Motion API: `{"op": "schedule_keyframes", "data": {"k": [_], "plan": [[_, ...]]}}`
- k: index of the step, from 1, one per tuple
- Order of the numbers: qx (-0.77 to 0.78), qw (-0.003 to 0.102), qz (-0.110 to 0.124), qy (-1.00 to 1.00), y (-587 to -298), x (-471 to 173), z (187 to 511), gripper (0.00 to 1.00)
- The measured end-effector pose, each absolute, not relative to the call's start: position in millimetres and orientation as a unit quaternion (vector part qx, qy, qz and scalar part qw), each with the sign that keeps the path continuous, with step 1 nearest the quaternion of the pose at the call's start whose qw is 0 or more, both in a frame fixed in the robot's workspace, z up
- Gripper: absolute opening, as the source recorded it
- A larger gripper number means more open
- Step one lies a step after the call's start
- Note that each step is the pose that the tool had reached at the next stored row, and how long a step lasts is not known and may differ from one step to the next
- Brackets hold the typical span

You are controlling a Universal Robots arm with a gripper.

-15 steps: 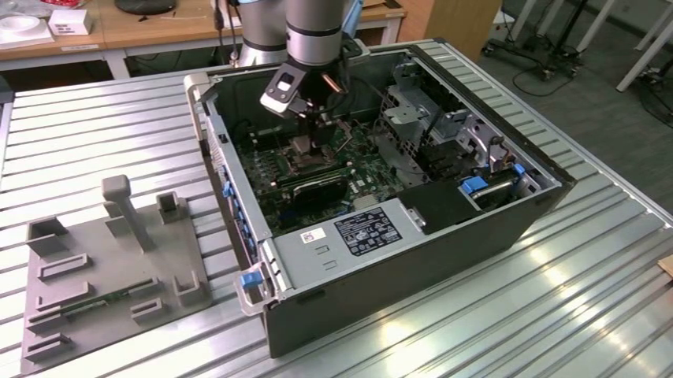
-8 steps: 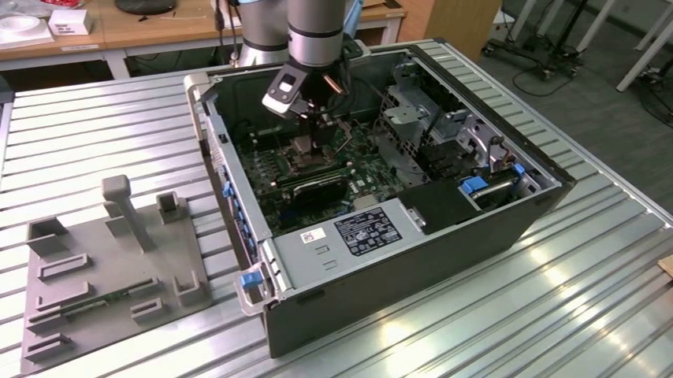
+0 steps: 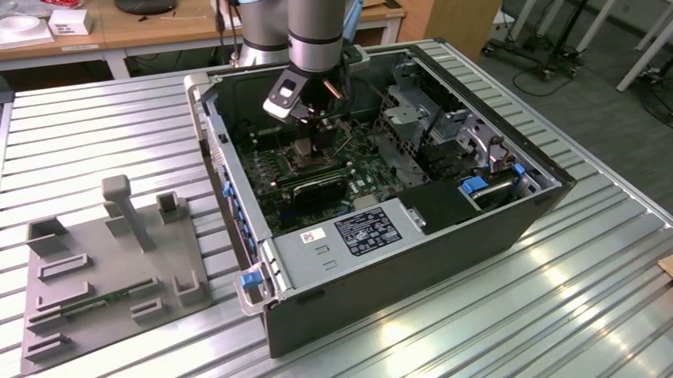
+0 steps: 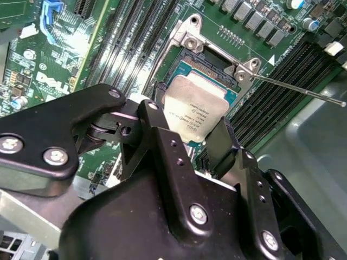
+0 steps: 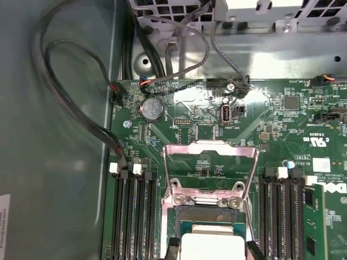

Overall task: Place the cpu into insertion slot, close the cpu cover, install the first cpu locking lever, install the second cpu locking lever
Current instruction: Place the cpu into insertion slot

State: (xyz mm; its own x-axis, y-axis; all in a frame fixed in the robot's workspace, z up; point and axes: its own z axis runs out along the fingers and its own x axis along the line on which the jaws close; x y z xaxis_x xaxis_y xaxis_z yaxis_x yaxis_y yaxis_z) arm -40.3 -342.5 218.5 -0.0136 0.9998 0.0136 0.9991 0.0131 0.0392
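Progress is at the first of the four steps. The gripper [image 4: 184,123] is clamped on the cpu [image 4: 196,108], one black finger against each of two opposite edges. It holds the chip right over the socket [image 4: 209,76] on the green motherboard [image 5: 271,124]. From these pictures it is not clear whether the cpu already rests in the socket or hangs just above it; it looks slightly tilted against the socket's frame, so it is probably not yet seated.

The cover [image 5: 211,149] lies folded back and open beyond the socket, so closing it is left to do. A thin lever [image 4: 298,90] sticks out free from the socket's corner, unlatched, so the locking steps also remain.

The second wrist view shows the grip on the chip and the free lever rod. The first wrist view shows the whole open cover, with the chip and the fingertips [image 5: 172,250] at the picture's edge. The exterior view shows where the work sits: the arm reaches down into the open computer case [image 3: 421,260], and a grey parts tray [image 3: 105,268] lies on the table at the exterior view's left, well apart.
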Motion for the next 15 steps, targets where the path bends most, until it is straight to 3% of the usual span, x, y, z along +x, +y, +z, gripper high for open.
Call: {"op": "schedule_keyframes", "data": {"k": [15], "plan": [[0.702, 0.002, 0.025, 0.712, -339, -40, 204, 0.54]]}}
